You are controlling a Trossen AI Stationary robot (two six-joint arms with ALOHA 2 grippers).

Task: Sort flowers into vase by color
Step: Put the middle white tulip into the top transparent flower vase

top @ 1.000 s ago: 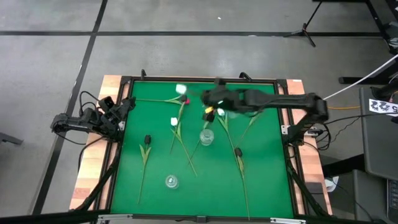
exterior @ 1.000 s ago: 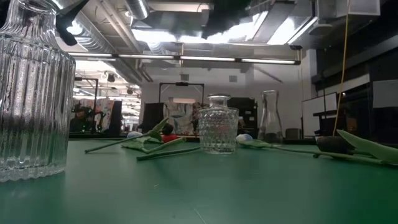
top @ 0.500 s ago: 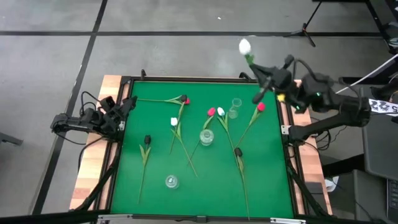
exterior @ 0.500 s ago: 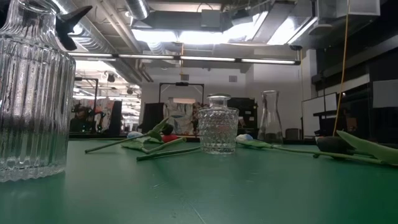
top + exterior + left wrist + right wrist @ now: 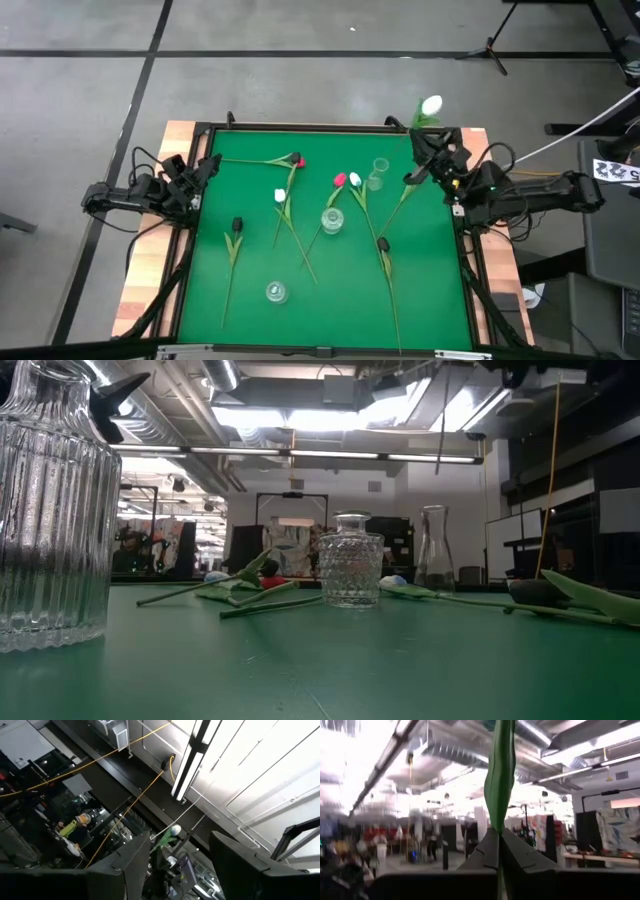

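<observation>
— What did your right gripper have?

— Its fingers were pinched tight on a white tulip, lifted at the upper right of the high view, over the tabletop corner.

— And around it?

— The other flowers lay across the green mat among three small glass vases. Your left gripper waited at the left edge, fingers half open, holding nothing.

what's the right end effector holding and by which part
The right end effector holds a white tulip by its green stem; the left end effector holds nothing.
</observation>
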